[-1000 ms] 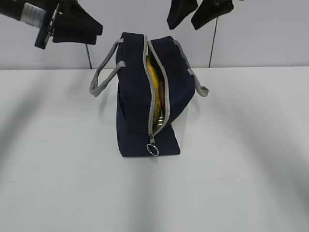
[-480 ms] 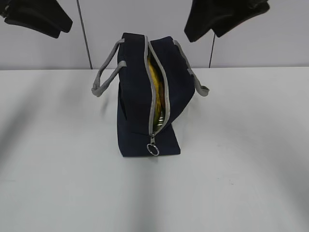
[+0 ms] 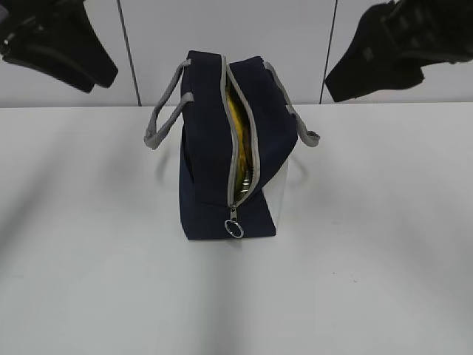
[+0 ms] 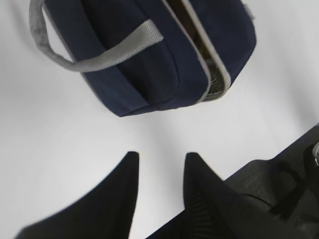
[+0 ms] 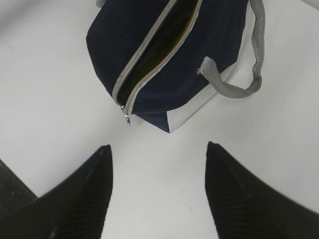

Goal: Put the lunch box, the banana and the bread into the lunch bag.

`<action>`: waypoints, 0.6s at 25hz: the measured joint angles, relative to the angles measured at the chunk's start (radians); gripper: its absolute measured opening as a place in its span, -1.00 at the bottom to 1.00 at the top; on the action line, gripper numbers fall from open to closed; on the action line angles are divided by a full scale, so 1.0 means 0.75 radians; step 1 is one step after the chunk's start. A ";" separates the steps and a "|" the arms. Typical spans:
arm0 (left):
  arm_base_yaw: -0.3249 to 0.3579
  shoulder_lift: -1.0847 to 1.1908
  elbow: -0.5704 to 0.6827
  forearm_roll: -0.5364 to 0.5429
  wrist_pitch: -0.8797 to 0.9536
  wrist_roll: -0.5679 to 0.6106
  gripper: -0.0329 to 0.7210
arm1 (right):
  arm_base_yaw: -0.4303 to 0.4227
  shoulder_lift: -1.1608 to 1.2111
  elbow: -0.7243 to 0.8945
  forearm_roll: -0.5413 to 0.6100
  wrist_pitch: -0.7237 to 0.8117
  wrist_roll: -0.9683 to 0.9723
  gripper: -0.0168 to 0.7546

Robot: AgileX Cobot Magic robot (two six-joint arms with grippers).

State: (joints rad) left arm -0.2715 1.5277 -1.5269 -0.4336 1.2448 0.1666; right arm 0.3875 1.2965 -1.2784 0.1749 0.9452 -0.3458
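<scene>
One lunch bag (image 3: 222, 148) is standing on the white table (image 3: 384, 266), its zipper lying open along the top with the ring pull (image 3: 235, 229) hanging at the near end. You are seeing yellow inside the opening, the banana (image 3: 236, 122); a glint of something lower in the gap is too hidden to identify, and you cannot make out any bread. Two grey handles (image 3: 164, 115) are drooping, one to each side. Your left gripper (image 4: 159, 164) is hovering high at the far left, fingers slightly parted and holding nothing. Your right gripper (image 5: 158, 164) is hanging high at the far right, spread wide and empty, both partly cut off.
</scene>
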 joint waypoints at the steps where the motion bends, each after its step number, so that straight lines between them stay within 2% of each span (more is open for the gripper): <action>1: 0.000 0.000 0.021 0.006 0.000 0.000 -0.29 | 0.000 -0.003 0.034 0.000 -0.058 -0.014 0.17; 3: 0.000 0.000 0.068 0.010 -0.001 0.000 -0.29 | 0.000 -0.003 0.107 0.000 -0.169 -0.031 0.17; 8: 0.000 0.000 0.177 0.019 -0.029 0.000 -0.29 | 0.000 -0.003 0.282 0.021 -0.599 -0.043 0.17; 15: 0.000 -0.002 0.204 0.036 -0.134 0.000 -0.29 | 0.000 -0.003 0.475 0.046 -1.137 -0.043 0.17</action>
State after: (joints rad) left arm -0.2715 1.5259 -1.3740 -0.4067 1.1441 0.1666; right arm 0.3875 1.2942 -0.9225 0.2098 0.0922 -0.3783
